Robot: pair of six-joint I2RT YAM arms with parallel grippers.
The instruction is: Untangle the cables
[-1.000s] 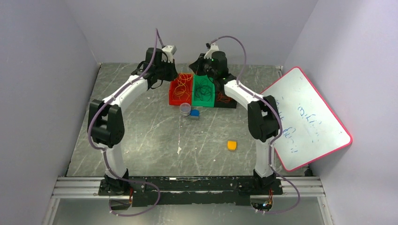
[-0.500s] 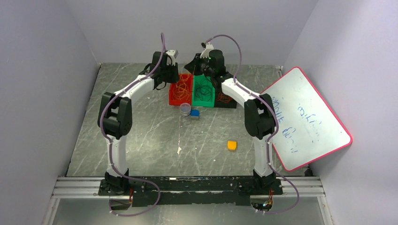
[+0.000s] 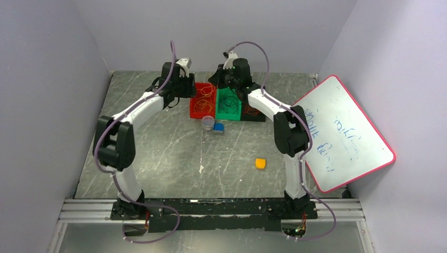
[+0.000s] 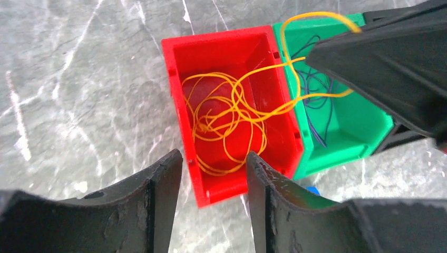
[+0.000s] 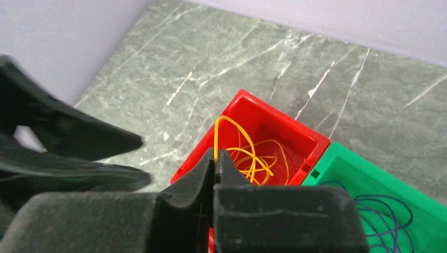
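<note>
The yellow-orange cable point(image 4: 226, 118) lies coiled in the red bin point(image 4: 179, 113), and one loop of it rises over the red bin. My right gripper point(image 5: 216, 154) is shut on that loop above the red bin point(image 5: 295, 134); it shows as a black shape in the left wrist view point(image 4: 390, 58). The dark purple cable point(image 4: 315, 87) lies in the green bin. The red-orange cable point(image 3: 252, 110) sits in a black bin at the right. My left gripper point(image 4: 213, 158) is open and empty, above the red bin's left edge.
A grey cup point(image 3: 208, 123) and a blue block point(image 3: 219, 127) sit just in front of the bins. An orange block point(image 3: 260, 163) lies mid-table. A whiteboard point(image 3: 342, 132) leans at the right edge. Walls close off the left, the right and the back.
My left arm's elbow has swung out to the left and its gripper has shifted slightly left of the red bin. My right gripper has stayed over the bins, holding the yellow cable.
</note>
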